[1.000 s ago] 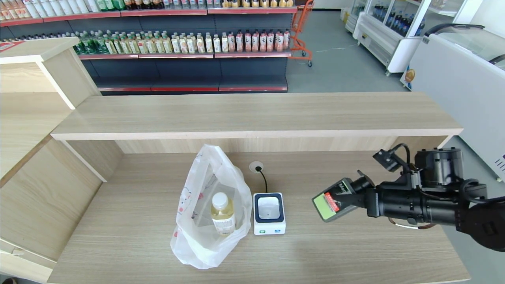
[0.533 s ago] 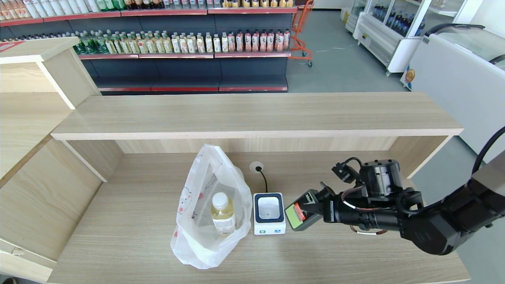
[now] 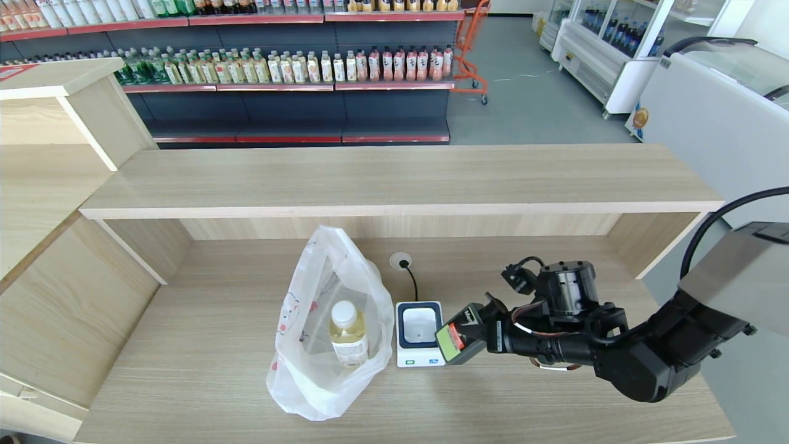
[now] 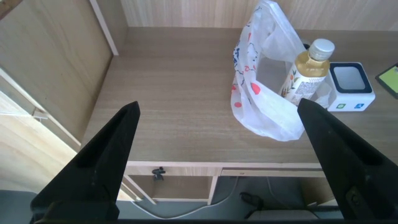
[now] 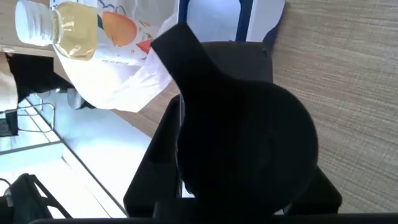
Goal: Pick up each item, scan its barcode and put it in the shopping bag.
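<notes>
Right gripper (image 3: 479, 325), closed on a small green-faced packet (image 3: 455, 340), has been carried leftward over the counter (image 3: 555, 401) until the packet is held just beside the scanner (image 3: 419, 330). Scanning is judged imminent; bagging remains. One bottle (image 3: 347, 333) is seen standing inside the shopping bag (image 3: 302, 376).

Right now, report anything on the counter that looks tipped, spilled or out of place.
Nothing stands out. The bottle stands upright inside the shopping bag, the scanner sits flat on the counter, and the right tool holds a small box just beside the scanner. No spill or damage shows.
</notes>
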{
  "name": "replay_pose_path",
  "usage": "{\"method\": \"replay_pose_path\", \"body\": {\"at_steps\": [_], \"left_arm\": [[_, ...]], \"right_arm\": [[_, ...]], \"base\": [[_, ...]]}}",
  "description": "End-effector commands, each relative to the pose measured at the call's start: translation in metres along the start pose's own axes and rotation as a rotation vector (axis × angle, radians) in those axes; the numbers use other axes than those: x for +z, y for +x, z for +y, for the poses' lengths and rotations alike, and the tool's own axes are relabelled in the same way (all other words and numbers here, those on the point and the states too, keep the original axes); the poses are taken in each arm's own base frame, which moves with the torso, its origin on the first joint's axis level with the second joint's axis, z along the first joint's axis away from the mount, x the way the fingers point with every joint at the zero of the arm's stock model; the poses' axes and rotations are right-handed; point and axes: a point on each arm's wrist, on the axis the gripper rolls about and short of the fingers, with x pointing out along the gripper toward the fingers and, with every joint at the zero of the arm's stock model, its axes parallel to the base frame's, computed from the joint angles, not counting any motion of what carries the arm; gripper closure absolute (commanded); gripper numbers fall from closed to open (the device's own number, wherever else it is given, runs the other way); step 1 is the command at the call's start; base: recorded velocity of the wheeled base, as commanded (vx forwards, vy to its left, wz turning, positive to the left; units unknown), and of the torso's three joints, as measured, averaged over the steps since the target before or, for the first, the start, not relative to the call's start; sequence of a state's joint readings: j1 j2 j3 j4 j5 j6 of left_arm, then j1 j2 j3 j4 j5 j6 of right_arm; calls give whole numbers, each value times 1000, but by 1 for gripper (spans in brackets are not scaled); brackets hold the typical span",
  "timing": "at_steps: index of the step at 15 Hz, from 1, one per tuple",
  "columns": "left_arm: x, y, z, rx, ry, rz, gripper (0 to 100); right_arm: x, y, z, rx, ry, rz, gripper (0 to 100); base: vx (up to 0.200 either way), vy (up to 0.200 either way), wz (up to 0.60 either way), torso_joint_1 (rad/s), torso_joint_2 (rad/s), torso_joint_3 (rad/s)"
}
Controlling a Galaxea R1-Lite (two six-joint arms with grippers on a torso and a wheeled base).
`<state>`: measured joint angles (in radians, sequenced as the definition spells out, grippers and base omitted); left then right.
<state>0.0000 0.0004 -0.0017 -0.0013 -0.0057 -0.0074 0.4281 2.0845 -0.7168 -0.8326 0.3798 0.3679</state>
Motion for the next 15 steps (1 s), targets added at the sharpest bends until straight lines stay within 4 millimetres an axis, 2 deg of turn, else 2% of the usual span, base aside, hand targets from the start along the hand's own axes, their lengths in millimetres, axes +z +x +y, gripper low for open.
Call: {"method": "replay_pose_path", "body": {"at_steps": [1, 3, 8, 12, 15], "left_arm": [[0, 0, 0, 0, 0, -1, 0], [0, 0, 0, 0, 0, -1, 0], [0, 0, 0, 0, 0, -1, 0], [0, 0, 0, 0, 0, -1, 0], [0, 0, 0, 0, 0, -1, 0]], "right_arm": [[5, 9, 5, 25, 15, -25, 100], [8, 16, 8, 25, 12, -36, 100], [-4, 39, 5, -23, 5, -12, 100], [6, 46, 7, -9, -11, -46, 100], [5, 52, 9, -19, -16, -50, 100]], "base": [[0, 0, 0, 0, 0, 0], [0, 0, 0, 0, 0, 0], [0, 0, 0, 0, 0, 0], [0, 0, 0, 0, 0, 0], [0, 0, 0, 0, 0, 0]]}}
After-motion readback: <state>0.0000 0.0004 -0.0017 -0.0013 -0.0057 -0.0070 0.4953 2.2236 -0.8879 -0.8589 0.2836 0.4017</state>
